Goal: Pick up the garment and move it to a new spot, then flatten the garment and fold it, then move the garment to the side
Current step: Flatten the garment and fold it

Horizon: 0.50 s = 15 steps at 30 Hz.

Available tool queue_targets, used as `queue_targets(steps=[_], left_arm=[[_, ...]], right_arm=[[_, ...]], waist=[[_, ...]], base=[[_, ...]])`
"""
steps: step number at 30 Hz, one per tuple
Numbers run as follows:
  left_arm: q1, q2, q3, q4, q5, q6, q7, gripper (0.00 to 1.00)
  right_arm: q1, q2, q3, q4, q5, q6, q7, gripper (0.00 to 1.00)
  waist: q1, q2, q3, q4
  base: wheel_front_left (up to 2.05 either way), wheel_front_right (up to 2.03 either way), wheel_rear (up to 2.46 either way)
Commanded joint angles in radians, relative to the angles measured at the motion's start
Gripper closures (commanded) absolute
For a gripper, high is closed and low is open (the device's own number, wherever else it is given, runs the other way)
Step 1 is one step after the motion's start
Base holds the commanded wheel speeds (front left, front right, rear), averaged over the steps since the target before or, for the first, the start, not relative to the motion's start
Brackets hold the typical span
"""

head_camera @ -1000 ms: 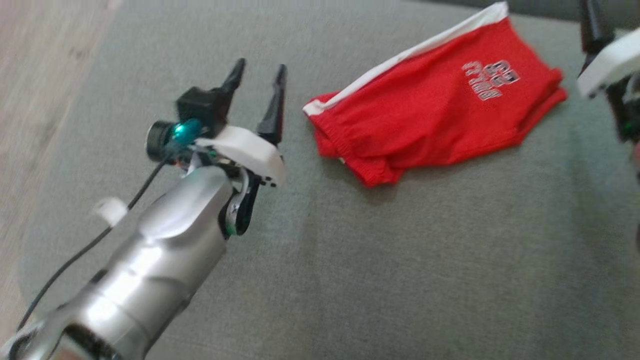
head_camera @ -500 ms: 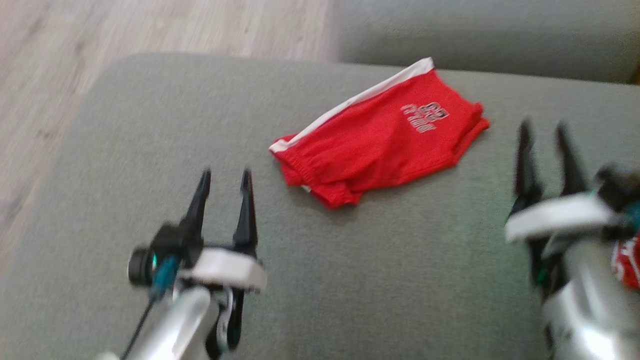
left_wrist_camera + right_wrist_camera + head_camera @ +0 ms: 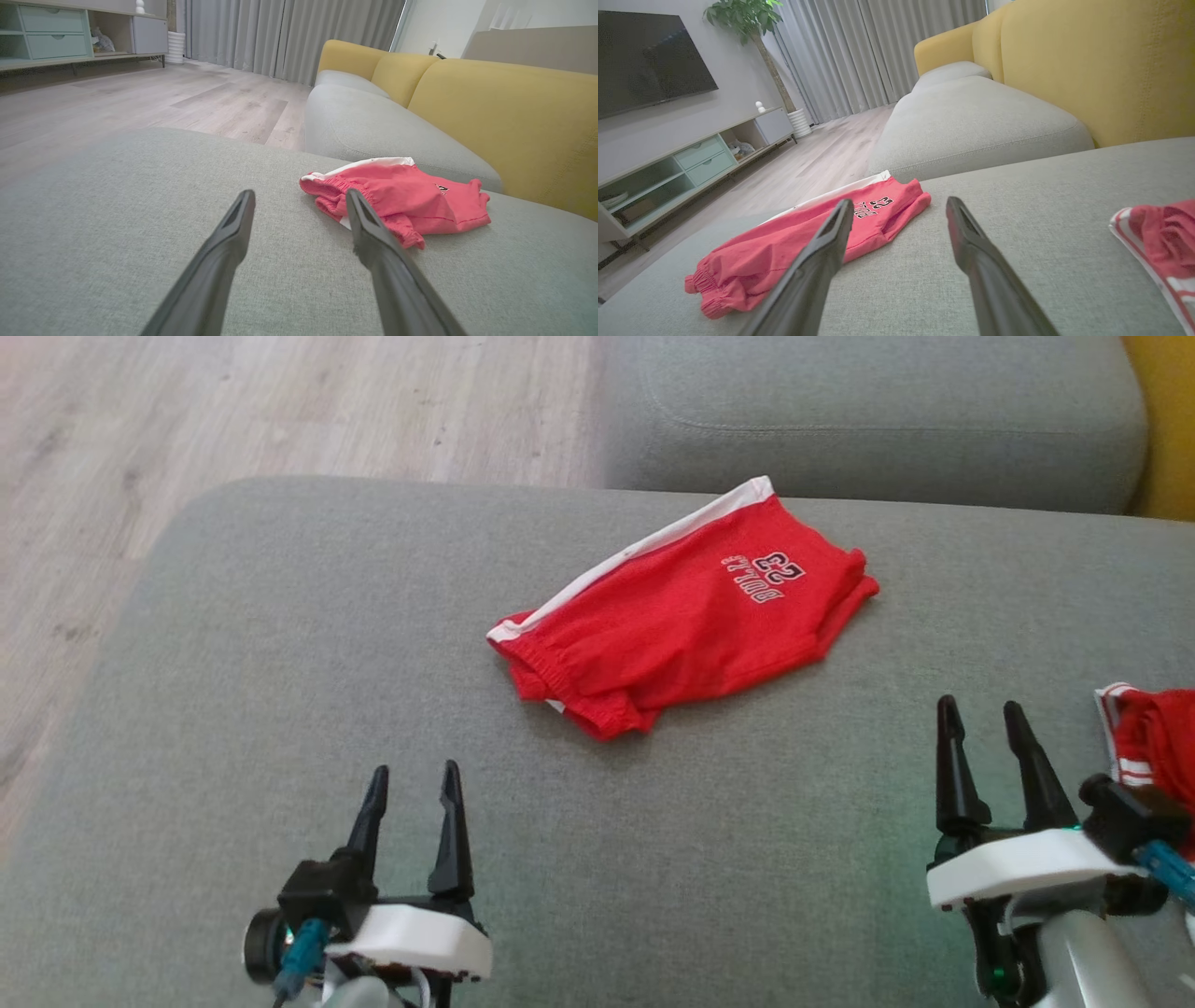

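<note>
Wooden floor [image 3: 280,401] lies at the far left, beside the grey seat cushion [image 3: 233,709] that carries the work.

Left gripper [image 3: 414,768]: near left, above the cushion, its two dark fingers spread apart with nothing between them. In the left wrist view the left gripper [image 3: 300,193] points toward the waistband end of the garment, clear of the cloth.

Red shorts [image 3: 681,616]: the task's garment, lying flat and folded near the middle of the cushion, toward its far edge. A white side stripe runs along the far edge, the elastic waistband faces left, and the printed number 23 sits toward the right end. The shorts also appear in the wrist views [image 3: 411,200] [image 3: 784,247].

Right gripper [image 3: 978,704]: near right, fingers likewise spread and empty, well apart from the shorts.

Second red garment [image 3: 1153,737]: with white stripes, lying on the cushion just right of the right gripper, also seen at [image 3: 1162,233].

A further grey cushion [image 3: 887,420] and the yellow backrest [image 3: 1162,429] lie far right.
</note>
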Motion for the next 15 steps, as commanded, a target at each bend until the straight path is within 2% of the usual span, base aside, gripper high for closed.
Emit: queue_targets(steps=[1, 6, 10, 15], left_arm=[[-0.044, -0.008, 0.043, -0.020, 0.016, -0.010, -0.006, 0.00], [-0.069, -0.038, 0.067, -0.013, 0.049, -0.039, -0.006, 0.00], [-0.102, -0.056, 0.072, -0.014, 0.071, -0.054, -0.006, 0.00], [-0.155, -0.067, 0.048, -0.009, 0.083, -0.069, -0.006, 0.00]], right_arm=[[-0.016, 0.001, 0.016, -0.046, -0.004, -0.001, 0.003, 0.00], [-0.047, 0.002, -0.004, -0.080, -0.037, -0.001, 0.051, 0.00], [-0.142, -0.008, -0.045, -0.079, -0.074, -0.001, 0.125, 0.00], [-0.348, -0.065, -0.124, 0.028, -0.108, -0.001, 0.272, 0.00]], waist=[[0.0000, -0.0001, 0.008, 0.010], [0.0000, -0.0001, 0.056, 0.037], [0.0000, -0.0001, 0.131, 0.073], [0.0000, -0.0001, 0.229, 0.141]], base=[[0.00, 0.00, 0.00], [0.00, 0.00, 0.00], [0.00, 0.00, 0.00], [0.00, 0.00, 0.00]])
